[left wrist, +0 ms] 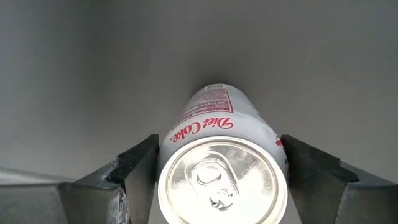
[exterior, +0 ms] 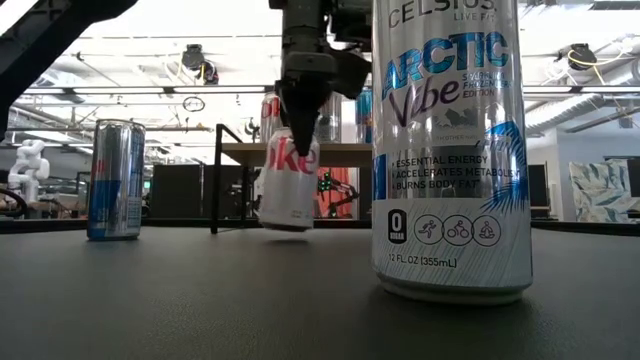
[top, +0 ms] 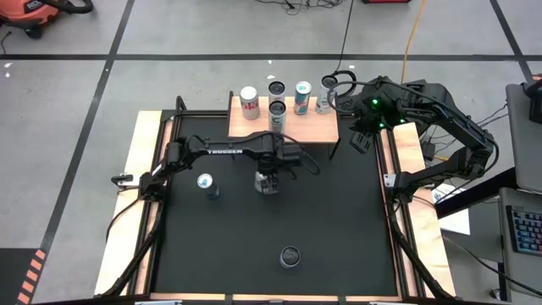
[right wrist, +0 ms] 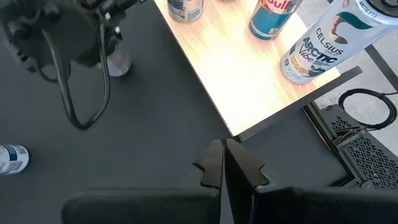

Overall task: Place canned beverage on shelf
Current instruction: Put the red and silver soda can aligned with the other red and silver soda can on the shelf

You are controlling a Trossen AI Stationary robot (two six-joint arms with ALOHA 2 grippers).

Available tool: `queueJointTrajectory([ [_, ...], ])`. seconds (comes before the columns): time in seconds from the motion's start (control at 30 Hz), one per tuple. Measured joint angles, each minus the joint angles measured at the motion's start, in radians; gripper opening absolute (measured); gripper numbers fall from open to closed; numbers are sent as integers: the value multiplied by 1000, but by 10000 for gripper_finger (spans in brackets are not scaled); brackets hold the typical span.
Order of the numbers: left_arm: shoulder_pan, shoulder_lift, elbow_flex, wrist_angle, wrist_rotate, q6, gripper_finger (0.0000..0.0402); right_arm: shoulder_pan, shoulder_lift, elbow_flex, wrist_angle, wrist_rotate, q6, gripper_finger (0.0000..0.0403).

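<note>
My left gripper (top: 268, 181) pinches the Diet Coke can (exterior: 287, 178) by its sides, clear of the mat at mid-table, long axis near upright — the shelf (top: 284, 125) lies straight beyond at the far edge; right gripper (right wrist: 222, 163), pressed together, waits beside the shelf's right end.

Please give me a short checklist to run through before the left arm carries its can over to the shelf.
1. Grip: left pincer shut on the Diet Coke can, fingers on both sides: ok.
2. Lift: can hangs off the black table, slightly tilted: ok.
3. Free room on the shelf: bare wood shows in front of the standing cans: ok.
4. Right pincer shut, parked by the shelf's right corner: cannot tell if it stays clear.
5. Red Bull can and Celsius can stand aside: ok.
</note>
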Motion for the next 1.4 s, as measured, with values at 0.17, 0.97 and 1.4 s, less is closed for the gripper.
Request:
queueJointTrajectory([
  [0.17, 14, -27, 1, -77, -3, -15, 277, 0, 0, 0, 0, 0, 0, 0],
  [0.97, 86, -185, 94, -161, 23, -82, 277, 0, -131, -343, 134, -5, -14, 0],
  [1.4, 222, -247, 94, -161, 18, -79, 277, 0, -230, -368, 174, -8, 23, 0],
])
